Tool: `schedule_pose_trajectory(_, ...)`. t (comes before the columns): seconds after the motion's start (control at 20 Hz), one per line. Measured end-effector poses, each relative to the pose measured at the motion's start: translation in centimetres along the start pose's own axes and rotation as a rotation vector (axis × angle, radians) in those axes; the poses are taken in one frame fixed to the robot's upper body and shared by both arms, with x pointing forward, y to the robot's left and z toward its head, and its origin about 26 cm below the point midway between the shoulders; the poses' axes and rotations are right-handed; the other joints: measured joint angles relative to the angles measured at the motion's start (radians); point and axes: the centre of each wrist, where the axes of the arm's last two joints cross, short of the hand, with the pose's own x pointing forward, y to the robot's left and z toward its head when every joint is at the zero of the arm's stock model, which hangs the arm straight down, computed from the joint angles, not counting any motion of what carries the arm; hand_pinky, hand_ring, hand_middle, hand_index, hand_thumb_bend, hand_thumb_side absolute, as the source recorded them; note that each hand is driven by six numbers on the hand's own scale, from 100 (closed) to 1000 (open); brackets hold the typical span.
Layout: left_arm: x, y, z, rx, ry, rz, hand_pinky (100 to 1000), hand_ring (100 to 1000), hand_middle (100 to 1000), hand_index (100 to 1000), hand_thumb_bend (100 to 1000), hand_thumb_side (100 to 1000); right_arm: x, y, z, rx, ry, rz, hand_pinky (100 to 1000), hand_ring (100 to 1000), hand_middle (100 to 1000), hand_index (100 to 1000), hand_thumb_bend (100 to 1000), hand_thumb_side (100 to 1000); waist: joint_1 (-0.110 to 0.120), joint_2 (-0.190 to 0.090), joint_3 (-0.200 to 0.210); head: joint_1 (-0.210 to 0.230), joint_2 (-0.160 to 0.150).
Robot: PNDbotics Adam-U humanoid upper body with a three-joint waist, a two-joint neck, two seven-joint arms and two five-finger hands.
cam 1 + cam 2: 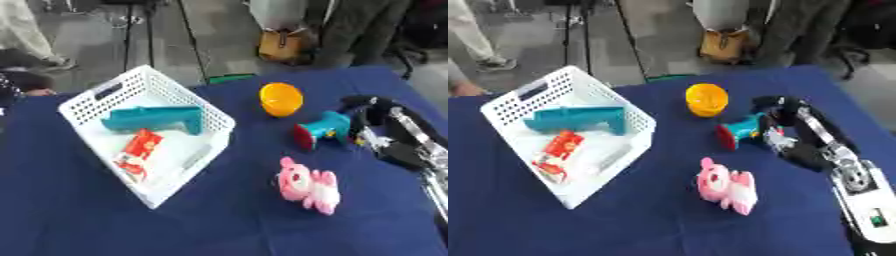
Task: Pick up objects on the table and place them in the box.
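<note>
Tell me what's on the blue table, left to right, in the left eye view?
White basket holding a teal thing and a red packet → pink plush toy → teal and red toy → robot's right hand. The orange bowl overlaps, so it's skipped.

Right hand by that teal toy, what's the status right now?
Right hand at teal-and-red toy, grip unclear. Left hand out of view. Orange bowl and pink plush on table; white basket holds two items. Path clear.

even, bright overhead light falls on the blue tablecloth, with only soft, faint shadows beside the white basket. both views are blurred throughout; edges smear, and the floor beyond the basket is equally soft. no strong glare.
</note>
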Motion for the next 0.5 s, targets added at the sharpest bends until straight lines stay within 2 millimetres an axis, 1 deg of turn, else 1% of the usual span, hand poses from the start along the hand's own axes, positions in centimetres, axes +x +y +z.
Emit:
schedule_pose_trajectory(0.1,0.0,0.0,0.0,-0.001,0.0,0.0,758,671,716,817,282,832,0.1,-0.1,-0.3,0.026,-0.004,0.036,431,474,693,830,100,527,0.0,0.0,0.0,0.0,0.0)
schedule_pose_trajectory(0.15,0.0,0.0,0.0,-0.001,0.0,0.0,758,671,716,818,282,833,0.2,-0.1,-0.6,0.042,-0.006,0.052,442,484,701,829,119,505,0.0,0.0,0.001,0.0,0.0)
schedule_pose_trajectory(0.2,0.0,0.0,0.0,-0.001,0.0,0.0,758,671,716,818,282,833,0.2,-0.1,-0.8,0.06,-0.008,0.069,442,484,701,829,119,505,0.0,0.0,0.001,0.0,0.0)
schedule_pose_trajectory(0.25,0.0,0.0,0.0,-0.001,0.0,0.0,758,672,717,818,282,834,0.2,-0.1,-0.9,0.079,-0.009,0.087,462,501,715,828,294,481,0.0,0.0,0.001,0.0,0.0)
schedule_pose_trajectory(0.3,0.0,0.0,0.0,-0.001,0.001,0.0,758,672,717,818,282,834,0.1,-0.1,-1.1,0.101,-0.01,0.104,462,501,715,828,294,481,0.0,0.0,0.001,-0.001,0.0)
schedule_pose_trajectory(0.35,0.0,0.0,0.0,-0.002,0.001,0.0,758,672,717,818,281,835,0.1,-0.1,-1.3,0.126,-0.011,0.121,479,516,727,828,398,486,0.0,0.0,0.002,-0.001,0.0)
schedule_pose_trajectory(0.4,0.0,0.0,0.0,-0.003,0.001,0.0,758,672,717,818,281,835,0.0,-0.1,-1.5,0.157,-0.011,0.143,479,516,727,828,398,486,0.0,0.0,0.003,-0.001,0.0)
schedule_pose_trajectory(0.45,0.0,0.0,0.0,-0.004,0.001,0.0,759,672,717,818,282,834,-0.1,-0.1,-1.6,0.186,-0.01,0.16,486,522,730,826,436,498,0.0,-0.001,0.004,-0.001,0.0)
schedule_pose_trajectory(0.5,0.0,0.0,0.0,-0.005,0.001,0.0,759,672,717,818,282,834,-0.2,-0.1,-1.7,0.212,-0.009,0.175,486,522,730,826,436,498,0.0,-0.001,0.004,-0.001,0.0)
